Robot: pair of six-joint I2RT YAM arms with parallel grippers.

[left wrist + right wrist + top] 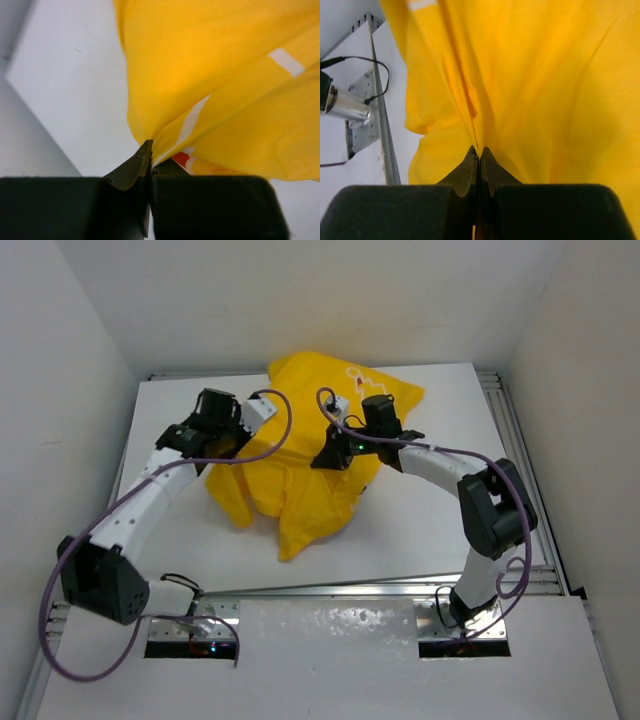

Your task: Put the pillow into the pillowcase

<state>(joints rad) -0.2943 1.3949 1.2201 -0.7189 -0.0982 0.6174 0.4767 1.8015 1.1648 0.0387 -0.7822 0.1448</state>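
While its jaws are pressed together, the left tool [150,151] pinches a fold of the wrinkly bright yellow fabric pillowcase [300,478]; the right tool [480,154] grips another fold likewise. The pillowcase lies heaped on the white surface [430,525], hiding anything beneath.

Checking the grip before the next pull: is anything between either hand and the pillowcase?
Nothing visible. The left hand and the right hand are each shut directly on a fold of the pillowcase, with only yellow fabric at the fingertips.

Pillowcase [300,485] — between left gripper [150,151], right gripper [480,153] (on table [440,530])
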